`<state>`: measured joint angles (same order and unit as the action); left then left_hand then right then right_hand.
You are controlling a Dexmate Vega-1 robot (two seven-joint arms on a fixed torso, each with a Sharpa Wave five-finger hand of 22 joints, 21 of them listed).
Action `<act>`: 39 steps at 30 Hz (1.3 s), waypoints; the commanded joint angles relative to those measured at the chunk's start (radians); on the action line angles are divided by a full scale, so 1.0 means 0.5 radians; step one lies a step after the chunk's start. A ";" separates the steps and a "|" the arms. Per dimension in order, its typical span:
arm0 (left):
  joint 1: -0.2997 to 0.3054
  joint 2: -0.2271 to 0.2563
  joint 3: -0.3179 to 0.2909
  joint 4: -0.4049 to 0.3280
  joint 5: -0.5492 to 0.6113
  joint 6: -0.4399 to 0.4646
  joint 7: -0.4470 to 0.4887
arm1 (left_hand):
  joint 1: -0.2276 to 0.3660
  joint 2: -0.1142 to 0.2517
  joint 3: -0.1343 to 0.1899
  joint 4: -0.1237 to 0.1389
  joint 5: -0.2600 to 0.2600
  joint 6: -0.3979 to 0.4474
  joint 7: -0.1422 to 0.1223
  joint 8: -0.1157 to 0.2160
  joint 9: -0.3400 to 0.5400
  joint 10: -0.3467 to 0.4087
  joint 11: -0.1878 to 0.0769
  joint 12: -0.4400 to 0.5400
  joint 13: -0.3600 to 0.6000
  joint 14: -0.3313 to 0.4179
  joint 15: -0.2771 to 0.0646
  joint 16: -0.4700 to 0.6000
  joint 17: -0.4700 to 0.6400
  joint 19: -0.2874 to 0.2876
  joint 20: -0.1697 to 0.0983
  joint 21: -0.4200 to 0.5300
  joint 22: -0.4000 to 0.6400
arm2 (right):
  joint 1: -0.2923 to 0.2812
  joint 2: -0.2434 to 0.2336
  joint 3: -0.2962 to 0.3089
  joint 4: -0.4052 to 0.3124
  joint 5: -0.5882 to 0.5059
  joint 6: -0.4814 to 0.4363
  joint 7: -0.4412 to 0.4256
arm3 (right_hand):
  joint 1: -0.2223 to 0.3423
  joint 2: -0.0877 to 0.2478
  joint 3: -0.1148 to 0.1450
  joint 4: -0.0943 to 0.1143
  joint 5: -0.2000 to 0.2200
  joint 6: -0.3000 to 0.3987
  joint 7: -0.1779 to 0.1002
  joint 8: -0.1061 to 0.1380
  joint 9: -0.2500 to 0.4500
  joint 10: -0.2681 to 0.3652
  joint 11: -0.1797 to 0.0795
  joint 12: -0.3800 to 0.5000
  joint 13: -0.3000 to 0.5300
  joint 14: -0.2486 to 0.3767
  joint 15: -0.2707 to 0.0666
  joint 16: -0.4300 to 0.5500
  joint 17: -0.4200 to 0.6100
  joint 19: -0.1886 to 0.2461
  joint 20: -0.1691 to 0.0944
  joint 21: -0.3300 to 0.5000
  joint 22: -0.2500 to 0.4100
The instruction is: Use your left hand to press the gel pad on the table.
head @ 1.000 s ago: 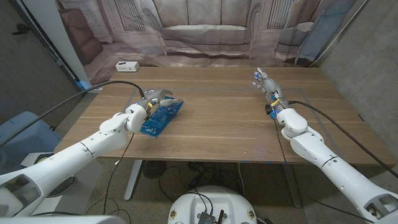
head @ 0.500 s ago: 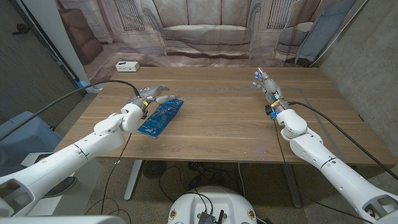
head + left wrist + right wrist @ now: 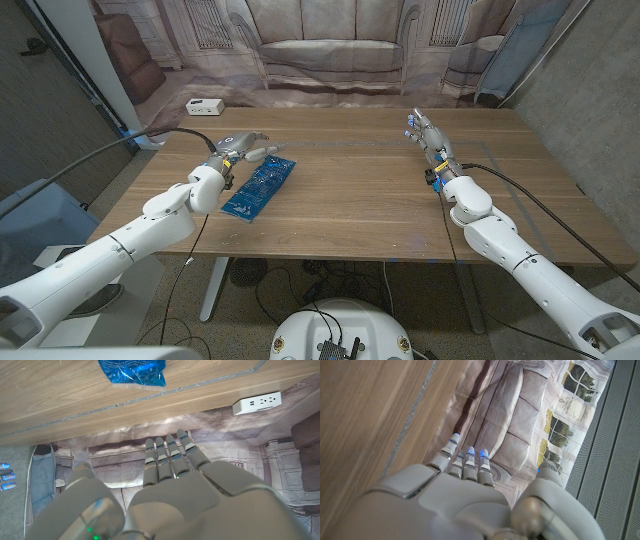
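Nearby, crinkly blue gel pad (image 3: 259, 185), wooden table (image 3: 360, 200).

A wooden table (image 3: 350, 200) carried a blue gel pad (image 3: 261, 187), which lay flat near its left end. A white power strip (image 3: 204, 106) sat at the far left corner.

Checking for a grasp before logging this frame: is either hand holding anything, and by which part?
Nothing is held. The left hand is beside the blue gel pad, fingers straight; the right hand is empty.
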<state>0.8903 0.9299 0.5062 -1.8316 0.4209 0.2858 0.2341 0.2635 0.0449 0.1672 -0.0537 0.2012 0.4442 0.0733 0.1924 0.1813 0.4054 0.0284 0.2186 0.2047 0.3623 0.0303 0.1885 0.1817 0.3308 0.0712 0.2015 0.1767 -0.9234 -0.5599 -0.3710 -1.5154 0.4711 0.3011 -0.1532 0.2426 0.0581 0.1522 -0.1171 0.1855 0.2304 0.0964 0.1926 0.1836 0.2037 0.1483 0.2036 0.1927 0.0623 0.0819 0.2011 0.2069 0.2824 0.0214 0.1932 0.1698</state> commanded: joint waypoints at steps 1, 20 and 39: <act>0.089 -0.019 -0.101 -0.053 -0.150 -0.022 0.084 | 0.007 0.020 0.006 -0.017 -0.006 0.001 0.013 -0.002 0.006 0.010 0.019 -0.004 0.001 0.006 0.002 0.004 -0.002 -0.001 0.012 -0.006 0.006 | -0.005 0.005 0.003 0.015 0.005 0.039 0.024 | 0.010 0.006 0.000 -0.012 -0.001 0.009 0.001 0.004 0.007 0.017 0.001 0.002 0.012 0.017 0.003 0.015 0.008 0.024 0.001 0.007 0.007; 0.179 -0.113 -0.191 -0.021 -0.313 -0.190 0.300 | 0.004 0.015 0.002 -0.020 -0.010 0.011 0.020 0.002 0.006 0.017 0.012 -0.003 0.001 0.010 0.010 0.005 -0.002 -0.001 0.017 -0.005 0.006 | -0.011 -0.001 0.004 0.012 -0.011 0.084 0.047 | 0.021 0.014 0.005 -0.016 0.000 0.016 -0.001 0.006 0.007 0.026 -0.003 0.005 0.012 0.032 0.000 0.019 0.007 0.040 -0.002 0.012 0.007; 0.257 -0.175 -0.296 -0.012 -0.472 -0.302 0.410 | 0.004 0.011 -0.002 -0.024 -0.013 0.011 0.026 0.001 0.005 0.020 0.026 -0.003 0.001 0.013 0.015 0.005 -0.002 -0.002 0.023 -0.005 0.006 | 0.000 0.011 0.001 0.034 -0.020 0.103 0.053 | 0.036 0.022 0.011 -0.023 -0.001 0.019 -0.025 0.007 0.007 0.042 -0.017 0.010 0.012 0.049 -0.009 0.022 0.005 0.060 -0.005 0.016 0.006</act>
<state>0.9981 0.8623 0.3877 -1.8497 0.2444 0.1833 0.4160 0.2634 0.0449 0.1615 -0.0593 0.1959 0.4482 0.0806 0.1925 0.1813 0.4146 0.0375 0.2186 0.2047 0.3662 0.0340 0.1885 0.1817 0.3265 0.0755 0.2015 0.1767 -0.9262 -0.5572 -0.3695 -1.5065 0.4616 0.3478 -0.1307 0.2532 0.0686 0.1565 -0.1213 0.1855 0.2376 0.0892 0.1927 0.1836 0.2162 0.1429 0.2036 0.1927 0.0788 0.0767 0.2071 0.2069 0.3021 0.0198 0.1932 0.1698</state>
